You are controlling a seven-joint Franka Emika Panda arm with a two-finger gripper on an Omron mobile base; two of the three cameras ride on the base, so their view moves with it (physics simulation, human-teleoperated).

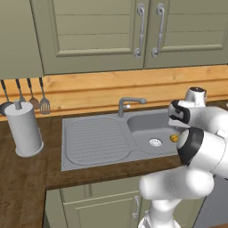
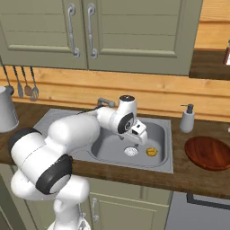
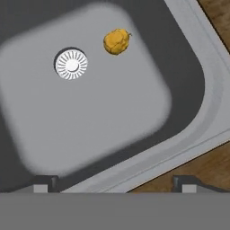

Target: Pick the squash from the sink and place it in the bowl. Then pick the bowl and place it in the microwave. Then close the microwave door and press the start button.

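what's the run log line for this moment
phase: reach | gripper: open, above sink | squash: in basin by drain | bowl: on counter

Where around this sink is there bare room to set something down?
The ribbed drainboard, between the paper towel roll and the basin, is bare. So is the basin floor left of the drain. It's tighter right of the sink: soap dispenser and bowl take that counter. The squash lies beside the drain.

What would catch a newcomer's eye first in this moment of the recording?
The yellow-orange squash lying on the sink basin floor beside the round drain. The open gripper hangs above the basin, holding nothing. On the counter right of the sink sits the dark reddish-brown bowl, beside a soap dispenser.
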